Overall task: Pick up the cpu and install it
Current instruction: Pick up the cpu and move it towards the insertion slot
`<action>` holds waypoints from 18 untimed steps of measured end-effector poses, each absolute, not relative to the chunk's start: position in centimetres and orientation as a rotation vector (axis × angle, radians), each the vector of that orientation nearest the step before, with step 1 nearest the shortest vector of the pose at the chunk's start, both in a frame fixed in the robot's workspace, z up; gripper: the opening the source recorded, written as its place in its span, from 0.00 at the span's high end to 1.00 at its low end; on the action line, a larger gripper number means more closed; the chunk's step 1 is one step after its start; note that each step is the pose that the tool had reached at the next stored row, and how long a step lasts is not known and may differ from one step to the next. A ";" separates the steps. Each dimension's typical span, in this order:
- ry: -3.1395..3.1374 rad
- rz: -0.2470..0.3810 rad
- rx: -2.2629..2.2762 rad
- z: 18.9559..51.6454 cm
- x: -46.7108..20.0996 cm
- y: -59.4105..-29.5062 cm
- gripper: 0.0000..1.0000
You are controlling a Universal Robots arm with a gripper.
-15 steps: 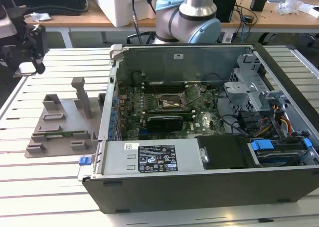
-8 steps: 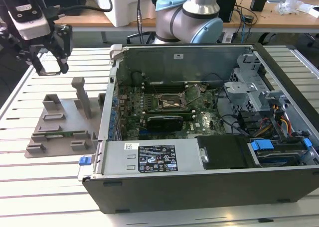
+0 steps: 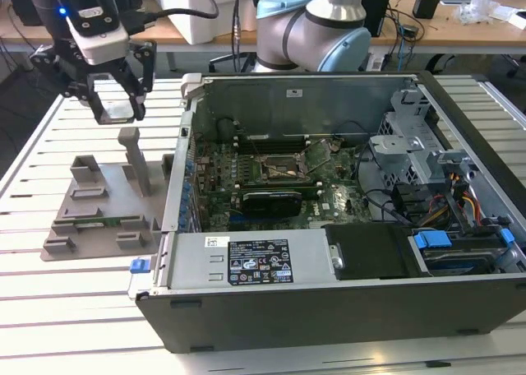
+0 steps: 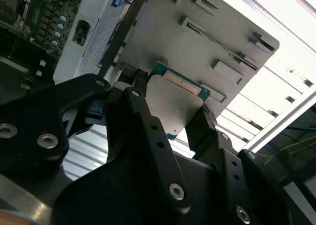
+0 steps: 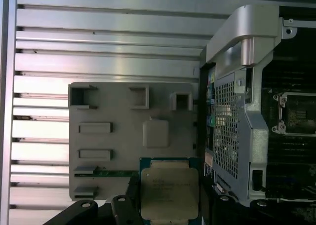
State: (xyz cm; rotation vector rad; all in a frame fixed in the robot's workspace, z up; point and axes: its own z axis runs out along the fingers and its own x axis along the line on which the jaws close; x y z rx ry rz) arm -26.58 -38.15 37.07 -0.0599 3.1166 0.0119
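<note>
My gripper (image 3: 116,104) hangs in the air above the grey fixture plate (image 3: 90,227), at the exterior view's left of the open computer case (image 3: 329,309). It is shut on the cpu (image 3: 115,111), a flat square chip with a silver top and a thin green rim. In both wrist views the cpu (image 5: 169,190) (image 4: 175,104) sits between the black fingers (image 4: 139,99), gripped on two opposite edges. The empty processor socket (image 3: 283,168) lies on the motherboard inside the case, with its metal frame around it.
The plate carries upright posts (image 3: 136,157) and small blocks right below the gripper. The case's raised side wall (image 3: 182,161) stands between plate and motherboard. Inside are a drive cage (image 3: 411,136), cables (image 3: 460,198) and a silver power supply box (image 3: 251,260). Slatted table (image 3: 74,309) all around.
</note>
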 end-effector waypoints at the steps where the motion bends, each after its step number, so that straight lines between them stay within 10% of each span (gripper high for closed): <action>1: 3.117 0.012 -0.060 37.1 -26.3 -38.1 0.45; 18: 3.117 0.010 -0.060 37.1 -19.0 -38.1 0.45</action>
